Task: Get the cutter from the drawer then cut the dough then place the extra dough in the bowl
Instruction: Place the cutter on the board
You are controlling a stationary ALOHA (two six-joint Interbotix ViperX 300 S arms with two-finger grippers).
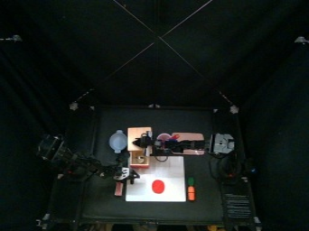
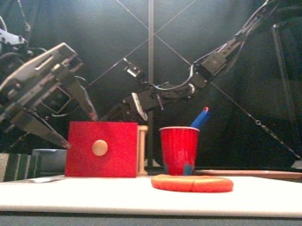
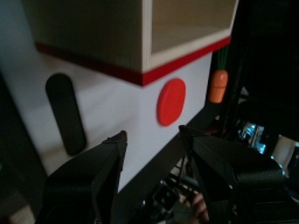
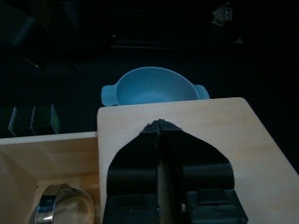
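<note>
The pale wooden box point(image 1: 139, 159) stands at the white board's point(image 1: 173, 179) left edge, its red drawer front point(image 2: 101, 148) facing the table's front. The drawer is pulled out, and the round metal cutter point(image 4: 61, 206) lies inside it. A flat red dough disc point(image 1: 158, 187) point(image 2: 192, 183) point(image 3: 172, 99) rests on the board. The blue-grey bowl point(image 1: 117, 140) point(image 4: 153, 86) sits to the left of the box. My left gripper point(image 1: 121, 171) point(image 2: 53, 93) point(image 3: 152, 138) hangs open by the drawer front, holding nothing. My right gripper point(image 1: 145, 142) point(image 2: 141, 106) point(image 4: 163, 131) is shut and hovers over the box top point(image 4: 193, 131).
A red cup point(image 2: 179, 150) with a blue toy knife stands behind the dough. An orange toy carrot point(image 1: 192, 191) point(image 3: 219, 85) lies at the board's front right corner.
</note>
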